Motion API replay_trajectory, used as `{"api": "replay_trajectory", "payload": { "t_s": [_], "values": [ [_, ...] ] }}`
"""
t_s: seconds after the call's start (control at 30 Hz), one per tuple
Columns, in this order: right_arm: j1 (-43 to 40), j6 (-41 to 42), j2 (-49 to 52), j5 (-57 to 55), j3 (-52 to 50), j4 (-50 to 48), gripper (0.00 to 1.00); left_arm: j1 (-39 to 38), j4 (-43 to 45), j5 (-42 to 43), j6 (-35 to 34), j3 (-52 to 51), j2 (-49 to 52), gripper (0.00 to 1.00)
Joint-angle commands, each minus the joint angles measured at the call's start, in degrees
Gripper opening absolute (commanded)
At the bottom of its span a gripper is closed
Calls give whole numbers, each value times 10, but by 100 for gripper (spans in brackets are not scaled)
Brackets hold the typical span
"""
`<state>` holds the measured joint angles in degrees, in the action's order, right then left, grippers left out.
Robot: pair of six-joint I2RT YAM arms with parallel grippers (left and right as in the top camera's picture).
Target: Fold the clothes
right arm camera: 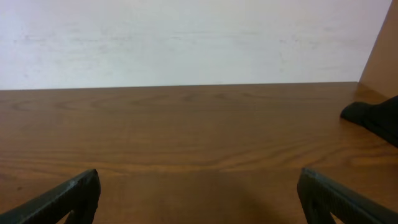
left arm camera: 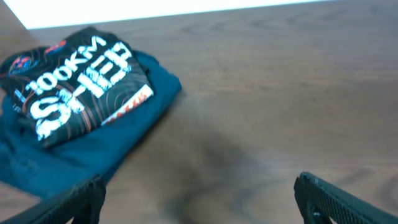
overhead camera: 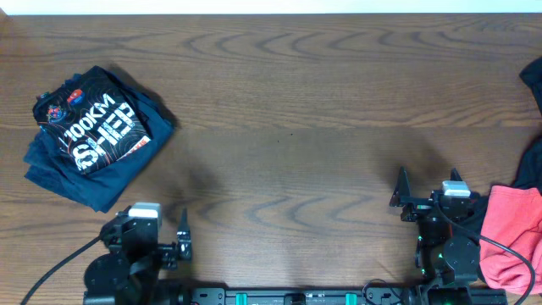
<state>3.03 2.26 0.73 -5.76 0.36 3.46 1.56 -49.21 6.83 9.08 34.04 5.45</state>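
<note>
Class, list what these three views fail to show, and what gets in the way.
Black printed jersey: overhead, its lower word is cut short by the fold.
Navy garment beneath: mostly covered by the jersey.
Coral-red garment: overhead, cut off by the right edge.
Dark cloth: right wrist view, cut off by the right edge.

I see the coral-red garment [overhead camera: 517,222] cut by the overhead's right edge, likewise a dark garment [overhead camera: 533,80] farther back. My left wrist view is blurred; the jersey [left arm camera: 74,81] runs off its left edge, its small logos unreadable
</note>
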Motion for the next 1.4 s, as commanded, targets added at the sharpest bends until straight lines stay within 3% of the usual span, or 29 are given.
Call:
{"api": "replay_trajectory", "payload": {
  "t_s": [0.0, 0.57, 1.37],
  "values": [
    [4, -10, -3, 4, 0, 2, 99, 1, 53, -11, 8, -66, -41, 98],
    [4, -11, -3, 4, 0, 2, 99, -8, 478, -9, -8, -332, -53, 98],
    [4, -11, -3, 4, 0, 2, 99, -10, 457, -9, -10, -338, -52, 98]
  ]
}}
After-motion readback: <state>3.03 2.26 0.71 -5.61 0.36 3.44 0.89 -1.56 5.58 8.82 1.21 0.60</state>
